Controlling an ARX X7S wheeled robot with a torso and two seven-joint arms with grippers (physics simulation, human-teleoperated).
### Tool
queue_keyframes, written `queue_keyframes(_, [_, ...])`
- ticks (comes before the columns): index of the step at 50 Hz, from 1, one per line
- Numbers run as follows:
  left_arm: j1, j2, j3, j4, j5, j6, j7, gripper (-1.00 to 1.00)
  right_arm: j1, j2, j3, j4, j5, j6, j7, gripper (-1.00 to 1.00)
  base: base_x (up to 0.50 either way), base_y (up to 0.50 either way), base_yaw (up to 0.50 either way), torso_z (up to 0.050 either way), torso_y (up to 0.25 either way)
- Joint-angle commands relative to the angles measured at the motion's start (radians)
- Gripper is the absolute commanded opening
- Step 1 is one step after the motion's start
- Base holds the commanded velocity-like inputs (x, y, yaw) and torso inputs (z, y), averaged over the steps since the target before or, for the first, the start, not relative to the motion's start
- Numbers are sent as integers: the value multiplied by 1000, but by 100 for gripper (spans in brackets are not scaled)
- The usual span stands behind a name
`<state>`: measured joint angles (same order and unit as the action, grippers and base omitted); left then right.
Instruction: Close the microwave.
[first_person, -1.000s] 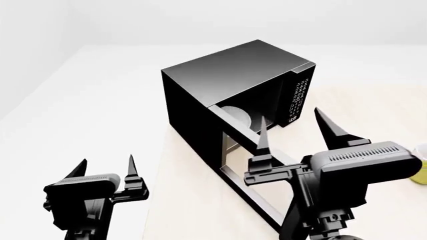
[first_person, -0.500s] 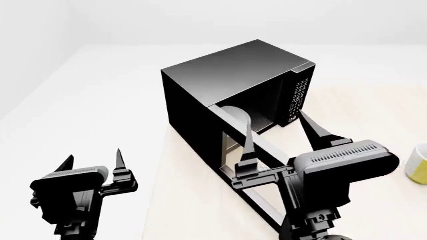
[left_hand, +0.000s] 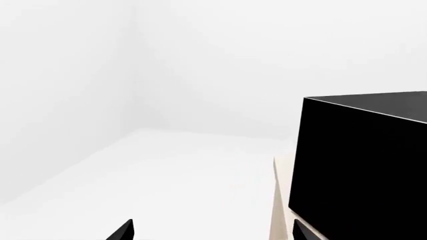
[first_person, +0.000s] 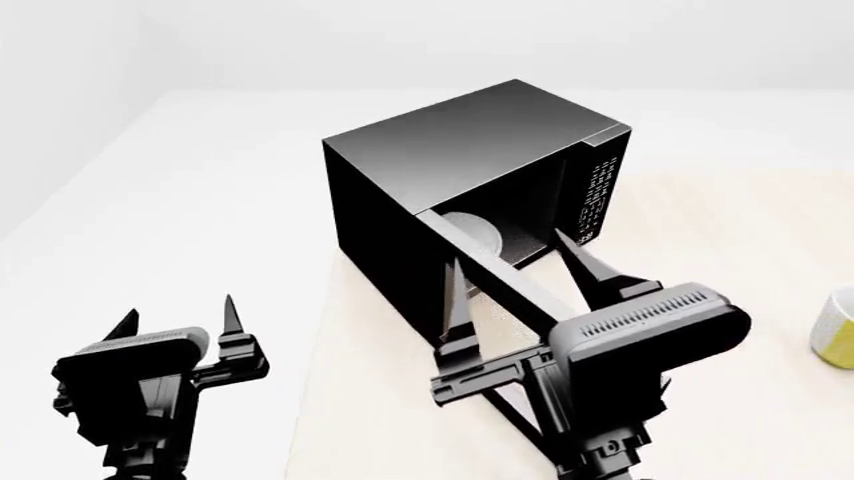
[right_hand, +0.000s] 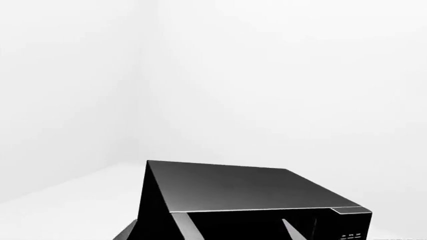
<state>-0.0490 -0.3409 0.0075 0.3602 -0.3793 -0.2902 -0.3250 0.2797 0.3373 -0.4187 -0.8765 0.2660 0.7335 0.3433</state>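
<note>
Microwave, glossy black box, sits at the far left part of the pale bench, one rear corner close to the bench's left edge. It stands skewed to the bench: the long axis runs from near left to far right in the head view, and the front face with the opening looks toward the near right, at the robot's right side. Door stands open, hinged on the left side of the opening and swung out toward the robot, its top edge seen as a long dark bar. White round plate partly visible inside the cavity. Button panel with white markings is on the right end of the front face.

Right hand is spread wide, one finger either side of the open door's top edge; contact cannot be told. The right wrist view shows the door's top edge between both finger tips.

Left hand hangs left of the bench, well apart from the microwave, fingers also wide and holding nothing.

Yellow-green mug at the bench's right, partly cut off.
</note>
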Motion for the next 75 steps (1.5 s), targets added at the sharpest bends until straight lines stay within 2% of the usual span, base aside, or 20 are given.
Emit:
queue_keyframes(1, [-1, -1, 2, -6, 0, 5, -3, 100, 7, -9, -25, 0, 19, 23, -6, 100, 0, 0, 0, 0, 0])
queue_keyframes(43, [-1, -7, 10, -14, -6, 17, -13, 100, 17, -11, -76, 64, 75, 69, -31, 100, 0, 0, 0, 0, 0])
queue_keyframes(75, [-2, -14, 19, -13, -9, 19, -21, 100, -2, -11, -100, 201, 83, 15, -56, 100, 0, 0, 0, 0, 0])
